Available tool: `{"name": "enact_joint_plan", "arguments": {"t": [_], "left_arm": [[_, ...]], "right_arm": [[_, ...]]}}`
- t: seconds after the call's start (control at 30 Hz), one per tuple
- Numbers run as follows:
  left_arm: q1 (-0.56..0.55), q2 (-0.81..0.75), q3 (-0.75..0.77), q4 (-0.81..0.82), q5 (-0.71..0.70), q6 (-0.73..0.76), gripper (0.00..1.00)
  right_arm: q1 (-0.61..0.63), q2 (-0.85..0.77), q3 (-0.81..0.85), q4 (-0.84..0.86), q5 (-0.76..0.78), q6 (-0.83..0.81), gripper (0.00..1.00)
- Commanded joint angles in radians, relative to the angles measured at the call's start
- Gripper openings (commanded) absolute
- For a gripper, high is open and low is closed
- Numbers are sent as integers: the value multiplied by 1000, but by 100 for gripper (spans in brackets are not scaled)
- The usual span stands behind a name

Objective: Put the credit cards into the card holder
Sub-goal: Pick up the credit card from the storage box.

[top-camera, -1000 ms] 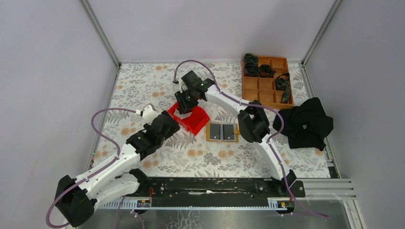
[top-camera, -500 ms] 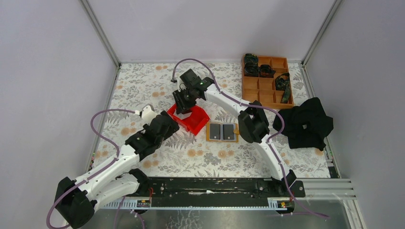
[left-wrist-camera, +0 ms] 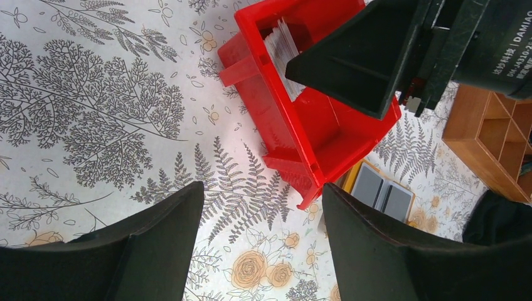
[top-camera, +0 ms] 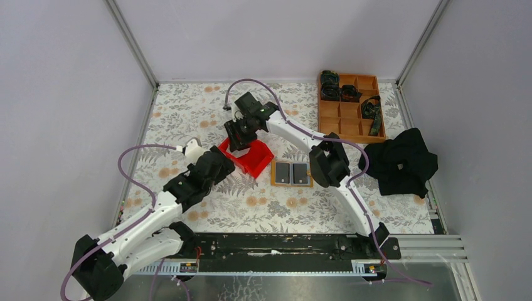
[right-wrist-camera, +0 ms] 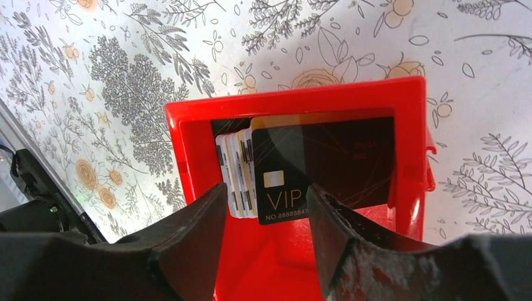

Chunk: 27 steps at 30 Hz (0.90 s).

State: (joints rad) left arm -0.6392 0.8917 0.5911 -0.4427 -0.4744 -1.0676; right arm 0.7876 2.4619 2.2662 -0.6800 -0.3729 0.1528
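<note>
We count one red plastic bin (right-wrist-camera: 295, 101) holding upright thin credit cards (right-wrist-camera: 235, 166), packed too tightly to count, with one black VIP card (right-wrist-camera: 326, 157) frontmost. The right gripper (right-wrist-camera: 266, 191) hangs over them, jaws apart. The left gripper (left-wrist-camera: 260, 188) is also spread, holding nothing. One flat tan card holder (top-camera: 293, 173) with two grey panels lies just beside the bin.

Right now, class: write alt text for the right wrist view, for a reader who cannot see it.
A black card marked VIP fronts a stack of cards standing on edge in a red bin. The open right gripper hovers over them, above a floral table cover.

Credit cards (right-wrist-camera: 295, 163) stand in the bin (right-wrist-camera: 177, 150) (card holder (top-camera: 292, 174) just right).
</note>
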Motion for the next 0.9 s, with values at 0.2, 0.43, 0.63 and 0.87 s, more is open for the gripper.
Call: {"name": "enact_joint_plan", "arguments": {"t": [0.2,0.43,0.63,0.87], "left_arm": [[25,-26,-16,10,8,9,77],[50,-22,-12,21,44,38,77],[74,-23,-12,26,68,55,77],[90,-14,-14,41,93,61,77]], "right_arm": [[24,46,67,-22,-44,11,41],[31,33,88,-4,-76,49,34],[36,34,98,-14,-83,56,31],[36,11,95,-24,-55,44,30]]}}
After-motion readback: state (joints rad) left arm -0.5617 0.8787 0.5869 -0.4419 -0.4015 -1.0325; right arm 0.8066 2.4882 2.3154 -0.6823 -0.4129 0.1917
